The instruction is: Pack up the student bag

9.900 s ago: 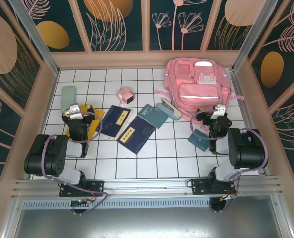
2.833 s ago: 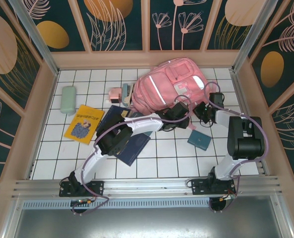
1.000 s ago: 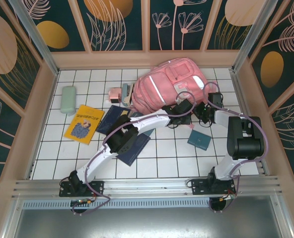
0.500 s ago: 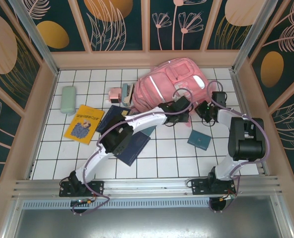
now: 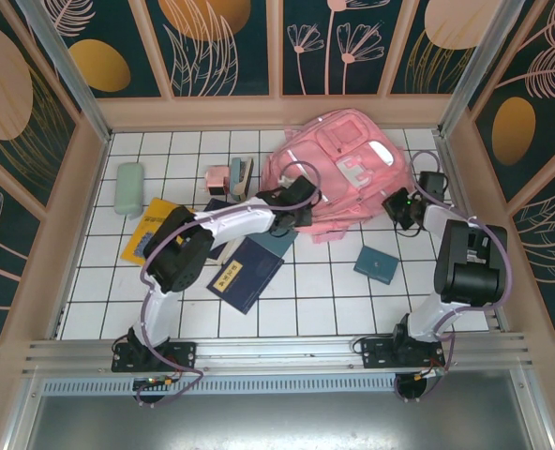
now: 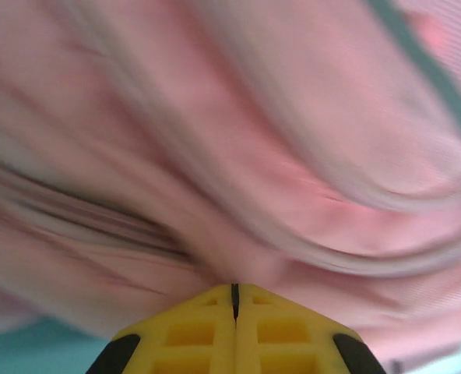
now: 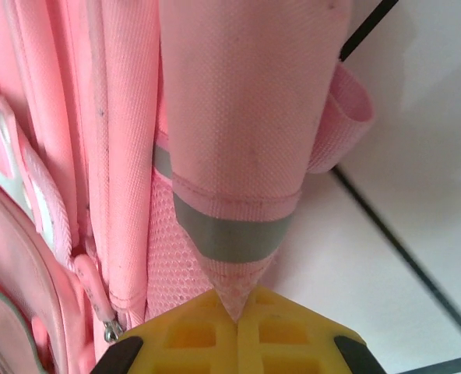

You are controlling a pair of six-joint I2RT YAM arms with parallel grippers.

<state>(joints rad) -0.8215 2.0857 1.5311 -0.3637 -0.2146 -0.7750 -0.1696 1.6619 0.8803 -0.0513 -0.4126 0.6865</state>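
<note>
While the overhead camera is looking down, the pink backpack (image 5: 338,169) is lying tilted at the far right of the white tiled table (image 5: 165,309). My left gripper (image 5: 301,202) is reaching in at its near left edge and my right gripper (image 5: 399,204) is pressing at its right side. Though my left wrist view is blurring, my left fingers (image 6: 191,331) are sitting together with pink cloth bunching at their tips. In my right wrist view my right fingers (image 7: 191,335) are clamping the grey-banded tip of the backpack's side cloth.
</note>
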